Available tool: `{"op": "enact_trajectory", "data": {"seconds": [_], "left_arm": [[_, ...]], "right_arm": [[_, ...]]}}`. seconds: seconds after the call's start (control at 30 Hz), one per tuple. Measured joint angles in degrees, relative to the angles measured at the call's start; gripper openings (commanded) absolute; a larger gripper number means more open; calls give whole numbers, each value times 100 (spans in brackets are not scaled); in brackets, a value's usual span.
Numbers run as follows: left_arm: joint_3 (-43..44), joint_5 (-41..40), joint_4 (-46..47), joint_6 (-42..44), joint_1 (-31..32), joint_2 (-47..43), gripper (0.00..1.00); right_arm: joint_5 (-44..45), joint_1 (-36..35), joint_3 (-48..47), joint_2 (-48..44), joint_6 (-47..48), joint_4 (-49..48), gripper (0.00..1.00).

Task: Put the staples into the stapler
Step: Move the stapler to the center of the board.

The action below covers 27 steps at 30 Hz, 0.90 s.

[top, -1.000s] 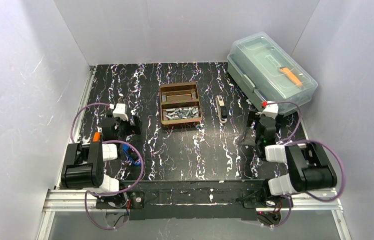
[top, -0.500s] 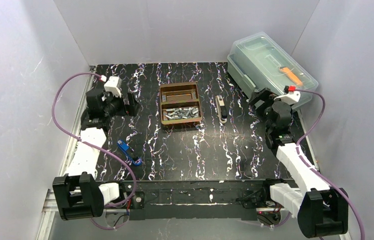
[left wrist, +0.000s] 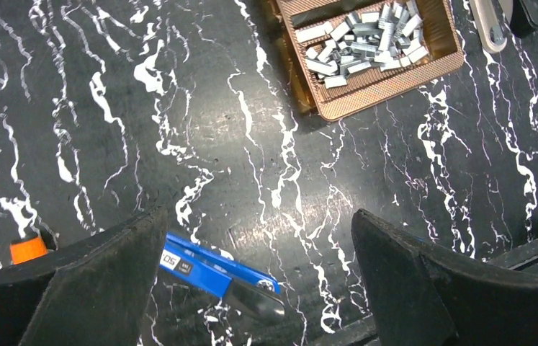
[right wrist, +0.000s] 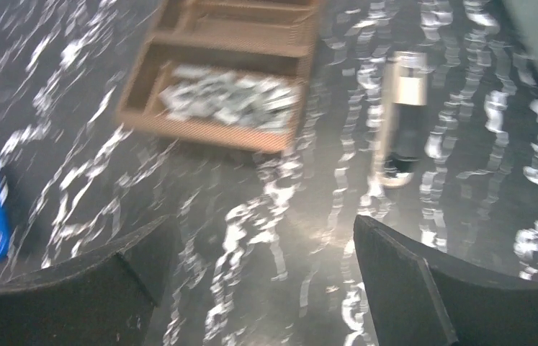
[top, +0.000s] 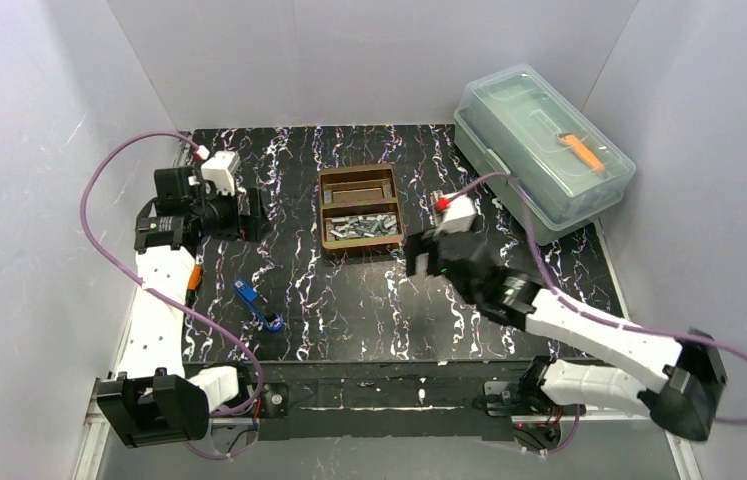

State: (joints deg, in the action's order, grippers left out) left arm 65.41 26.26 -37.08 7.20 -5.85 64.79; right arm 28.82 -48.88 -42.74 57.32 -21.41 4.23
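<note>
The staples (top: 361, 226) lie heaped in the near compartment of a brown tray (top: 361, 171). They also show in the left wrist view (left wrist: 370, 43) and, blurred, in the right wrist view (right wrist: 230, 94). A black and silver stapler (right wrist: 404, 122) lies right of the tray; my right wrist hides most of it from above. My right gripper (top: 414, 258) is open and empty above the table, just in front of the tray's right corner (right wrist: 266, 220). My left gripper (top: 254, 213) is open and empty, left of the tray (left wrist: 260, 216).
A small blue and black tool (top: 257, 305) lies on the table at the front left, below my left gripper (left wrist: 215, 270). A clear lidded box (top: 539, 140) holding an orange item (top: 581, 150) stands at the back right. Grey walls enclose the table.
Both arms have unfolded from their folded pose. The left gripper went to the back left. The right gripper swung from the right side to the centre, near the tray.
</note>
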Motion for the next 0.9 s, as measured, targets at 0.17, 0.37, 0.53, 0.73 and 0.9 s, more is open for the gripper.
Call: {"op": "enact_trajectory", "data": {"seconds": [0.17,0.37,0.53,0.73,0.9], "left_arm": [[481,-391,-525,-291,-166,37,99],[1132,-669,-1202,-444,-542,505,99],[1344,-619,-1578,-448,-1088,1045,99],[1340,-588,-1845,-356,-1248,1078,99],[1340,-562,-1908,-321,-1270,1078,99]], "right_arm": [[1038,-2194,-870,1335,269,295,100],[883,-3128,-1886,3067,568,254,100],[275,-3294,-2931,4330,811,44,95],[-483,-3329,-3982,5458,984,-138,90],[-837,-3331,-4262,5917,1084,-212,79]]}}
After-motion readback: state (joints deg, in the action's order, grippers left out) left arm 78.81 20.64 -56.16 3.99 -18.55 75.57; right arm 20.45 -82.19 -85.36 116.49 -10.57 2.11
